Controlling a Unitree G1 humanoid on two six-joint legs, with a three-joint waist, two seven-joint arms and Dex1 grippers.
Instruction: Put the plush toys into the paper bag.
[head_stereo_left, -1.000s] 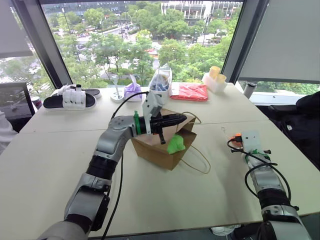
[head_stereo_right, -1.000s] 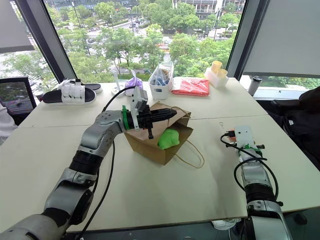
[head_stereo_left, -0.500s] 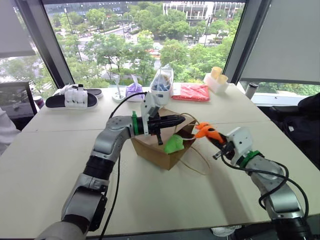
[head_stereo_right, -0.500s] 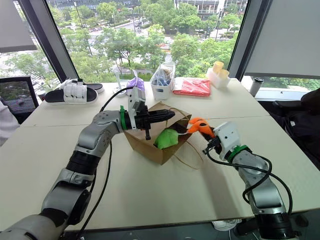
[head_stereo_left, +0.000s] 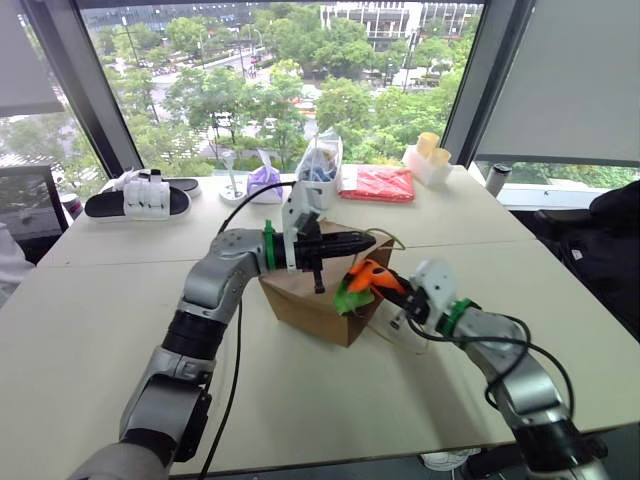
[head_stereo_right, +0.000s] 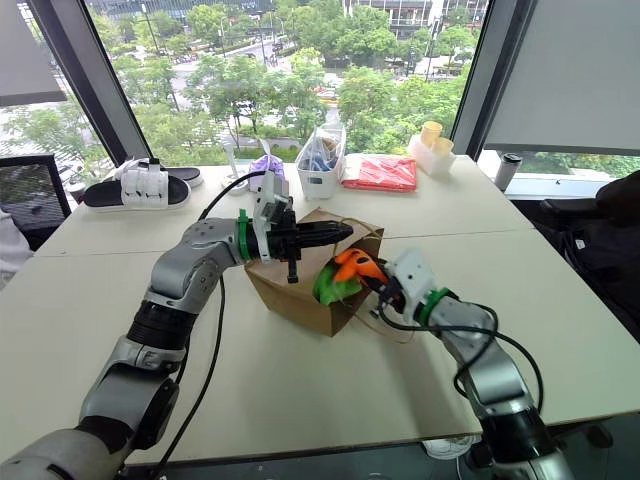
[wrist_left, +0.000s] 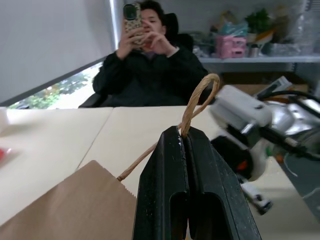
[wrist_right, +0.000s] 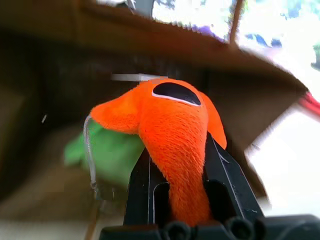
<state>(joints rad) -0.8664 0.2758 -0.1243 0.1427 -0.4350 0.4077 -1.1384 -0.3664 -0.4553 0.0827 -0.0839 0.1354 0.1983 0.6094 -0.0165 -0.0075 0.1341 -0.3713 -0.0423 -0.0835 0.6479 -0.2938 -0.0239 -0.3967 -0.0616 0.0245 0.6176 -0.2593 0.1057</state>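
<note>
The brown paper bag lies on its side in the middle of the table, mouth toward my right arm. My left gripper is shut on its upper cord handle and holds the top lip up. The green plush toy sits just inside the mouth. My right gripper is shut on the orange plush toy, which hangs at the bag's opening, just above the green one. In the right wrist view the orange toy bulges between the black fingers, with the dark bag interior and the green toy behind.
Along the window edge stand black-and-white slippers, a purple pouch, a clear bag of blue items, a red packet and a white container with yellow cups. A seated person holds a phone beyond the table.
My right arm has swung left across the table, carrying the orange plush toy from the right side to the bag's mouth. The left gripper has kept its hold on the handle.
</note>
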